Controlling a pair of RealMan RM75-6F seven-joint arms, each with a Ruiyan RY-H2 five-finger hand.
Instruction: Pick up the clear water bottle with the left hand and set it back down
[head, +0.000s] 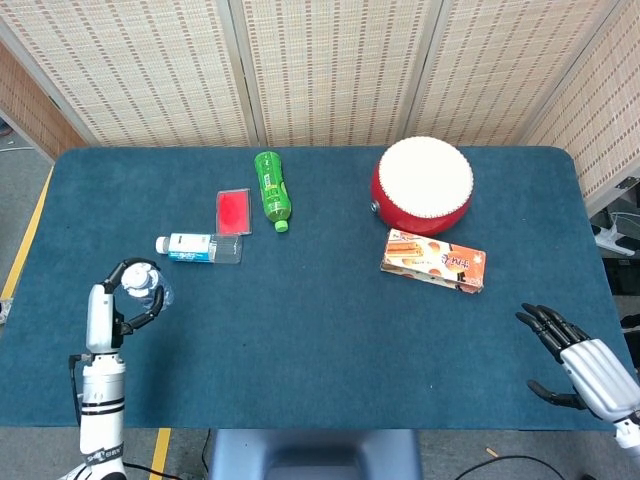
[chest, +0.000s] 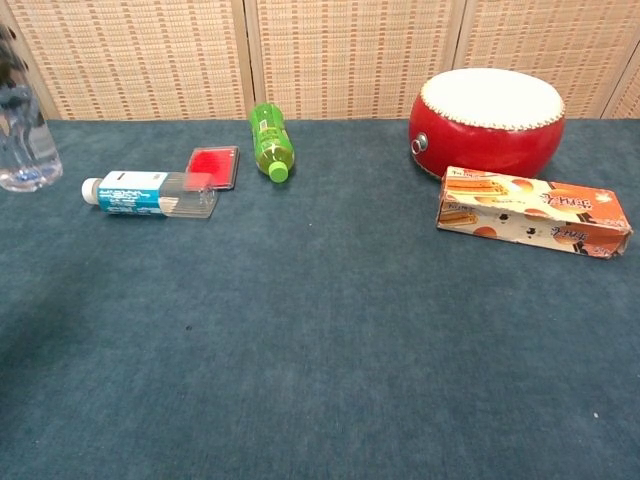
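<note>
The clear water bottle (head: 143, 283) with its white cap is upright in my left hand (head: 122, 303), whose fingers curl around it near the table's front left. In the chest view the clear water bottle (chest: 24, 140) shows at the far left edge, its base above the blue cloth and its top cut off by the frame. My right hand (head: 583, 361) hangs at the front right corner, fingers spread and holding nothing.
A small blue-labelled bottle (head: 197, 246) lies on its side just beyond my left hand, with a red flat case (head: 233, 211) and a lying green bottle (head: 271, 188) behind it. A red drum (head: 423, 184) and a biscuit box (head: 433, 260) sit right of centre.
</note>
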